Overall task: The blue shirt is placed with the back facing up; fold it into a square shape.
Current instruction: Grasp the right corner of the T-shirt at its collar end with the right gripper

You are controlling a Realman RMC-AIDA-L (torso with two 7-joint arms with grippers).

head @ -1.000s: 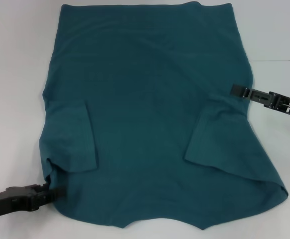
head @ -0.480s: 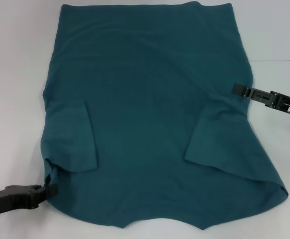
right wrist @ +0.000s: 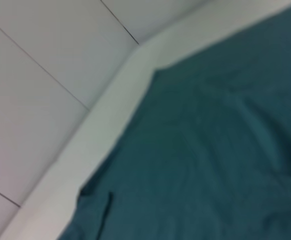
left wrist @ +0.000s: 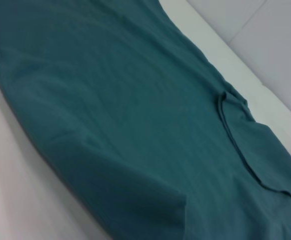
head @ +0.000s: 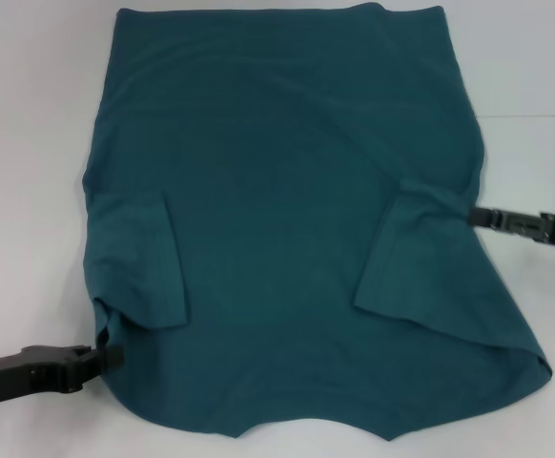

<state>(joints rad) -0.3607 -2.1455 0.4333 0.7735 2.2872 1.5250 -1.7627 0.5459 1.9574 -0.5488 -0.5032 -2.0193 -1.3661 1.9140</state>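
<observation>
Left gripper (head: 111,357) sits at the lower left of the head view, tip touching the blue shirt (head: 277,210) edge — it grips the cloth. Right gripper (head: 476,216) hovers open above the shirt's edge at mid right. Shirt lies spread over the white table (head: 30,143), sleeves folded inward.

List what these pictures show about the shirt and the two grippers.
- Left gripper: in the head view its tip meets the blue shirt at the near left edge; it pinches cloth, and the left wrist view shows no fingers.
- Right gripper: tip open above the shirt's right edge in the head view; the right wrist view shows cloth and white table, no fingers.
- Shirt's near edge: readable, fully inside the head view.
</observation>
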